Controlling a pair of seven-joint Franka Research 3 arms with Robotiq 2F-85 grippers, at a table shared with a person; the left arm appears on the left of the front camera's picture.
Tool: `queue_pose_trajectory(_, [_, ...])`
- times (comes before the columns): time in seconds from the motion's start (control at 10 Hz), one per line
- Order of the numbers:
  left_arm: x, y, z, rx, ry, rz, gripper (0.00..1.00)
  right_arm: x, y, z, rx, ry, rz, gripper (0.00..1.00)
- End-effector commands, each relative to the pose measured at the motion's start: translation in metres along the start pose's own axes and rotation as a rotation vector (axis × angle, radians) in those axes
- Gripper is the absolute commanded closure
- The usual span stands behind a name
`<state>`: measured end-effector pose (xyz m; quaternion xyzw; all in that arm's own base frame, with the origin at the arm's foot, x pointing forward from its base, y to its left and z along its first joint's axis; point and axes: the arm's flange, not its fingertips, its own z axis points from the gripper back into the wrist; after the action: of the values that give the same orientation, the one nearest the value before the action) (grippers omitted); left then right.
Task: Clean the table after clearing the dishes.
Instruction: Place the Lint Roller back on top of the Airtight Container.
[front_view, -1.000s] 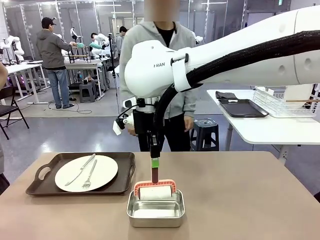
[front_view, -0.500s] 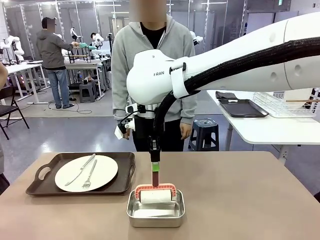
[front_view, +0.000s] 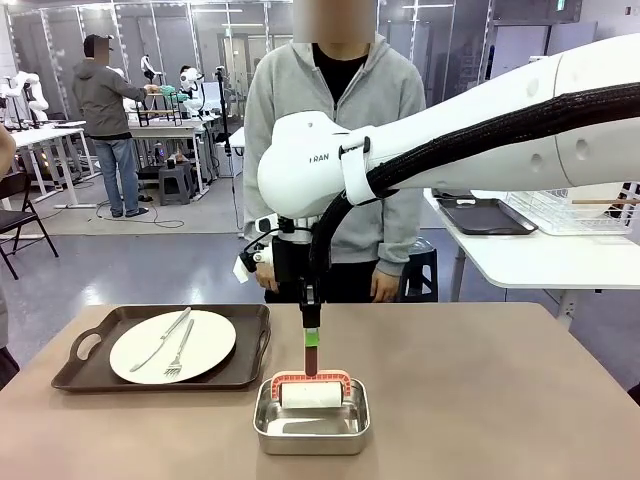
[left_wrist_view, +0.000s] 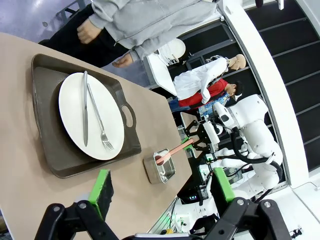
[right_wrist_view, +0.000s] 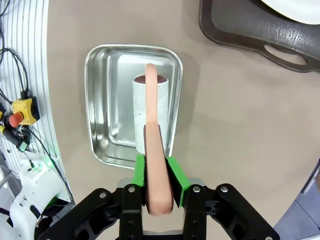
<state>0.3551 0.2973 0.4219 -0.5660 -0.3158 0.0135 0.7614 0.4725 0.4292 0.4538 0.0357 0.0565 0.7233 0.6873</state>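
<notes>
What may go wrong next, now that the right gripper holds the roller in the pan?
1. The roller, held by the right gripper, lies inside the pan. If it is lifted at a slant, it may catch the rim and drag the pan.
2. The tray with its plate is on the table beside the pan. A wide sweep may hit it.
3. The person stands at the far edge, near the arm.

A robotics lab, this: workbenches (front_view: 165, 128) and people (front_view: 105, 110) busy at the back, cables (front_view: 140, 213) trailing over the grey floor (front_view: 150, 270), an emergency-stop button (right_wrist_view: 21, 111) wired up close by.
</notes>
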Motion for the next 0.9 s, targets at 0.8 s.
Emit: queue_pose_trajectory(0.8, [-0.002, -0.002, 0.003, -0.004, 0.001, 0.0, 0.0, -0.005, -0.024, -0.05, 0.025, -0.008, -0.026, 0.77])
